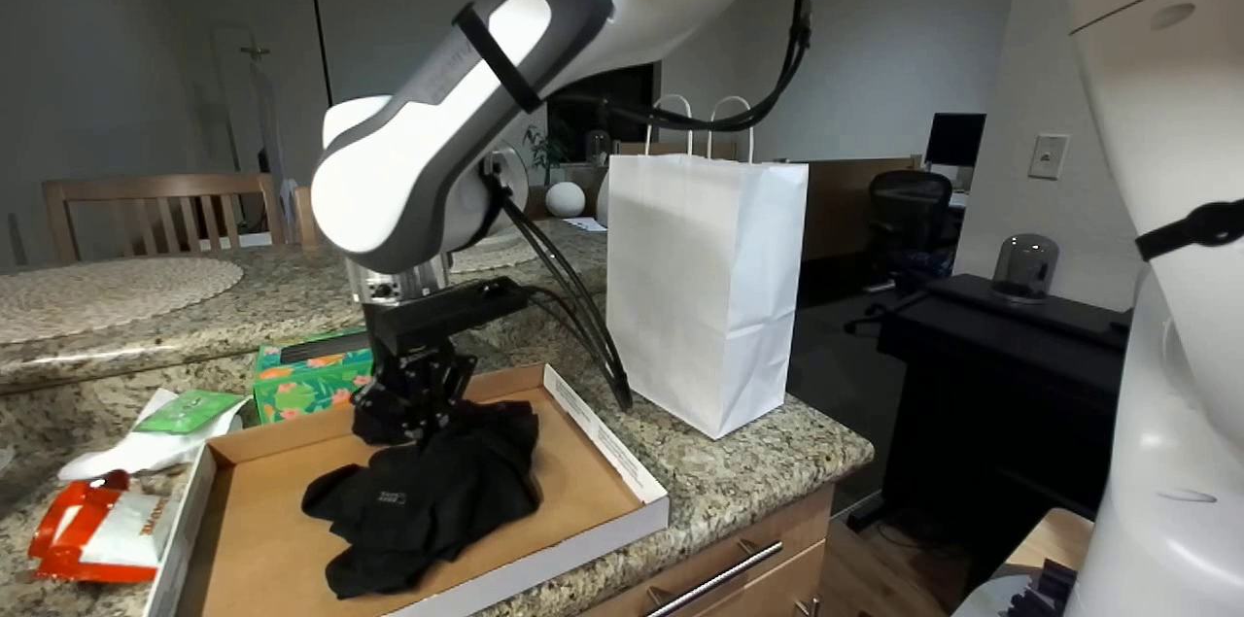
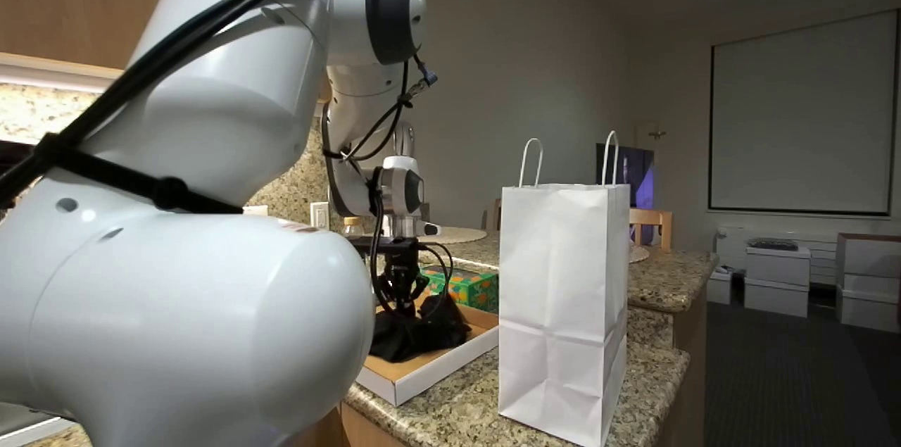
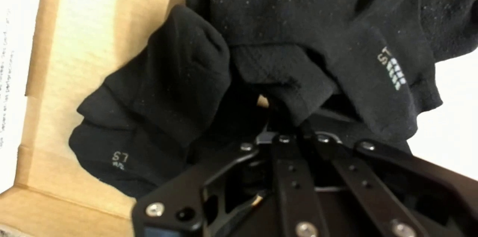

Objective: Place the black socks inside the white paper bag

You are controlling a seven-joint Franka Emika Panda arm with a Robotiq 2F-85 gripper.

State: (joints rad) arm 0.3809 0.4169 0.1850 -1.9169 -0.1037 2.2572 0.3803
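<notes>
The black socks [image 1: 437, 505] lie in a loose heap inside a shallow cardboard tray; in the wrist view these socks [image 3: 317, 13] spread across most of the picture. My gripper [image 1: 420, 432] points down into the back part of the heap. In the wrist view its fingers stand close together, shut, with dark fabric [image 3: 295, 95] running in at the tips; the tips themselves are buried in the cloth. Upright on the counter beside the tray is the white paper bag [image 1: 671, 296], its loop handles raised. In an exterior view the bag [image 2: 552, 306] stands in front of the tray's far end.
The tray's white side wall [image 1: 607, 442] rises between the socks and the bag. A green floral box [image 1: 311, 389] sits behind the tray. An orange-and-white packet [image 1: 107, 530] and a green packet [image 1: 190, 411] lie alongside. The granite counter [image 1: 709, 476] ends just past the bag.
</notes>
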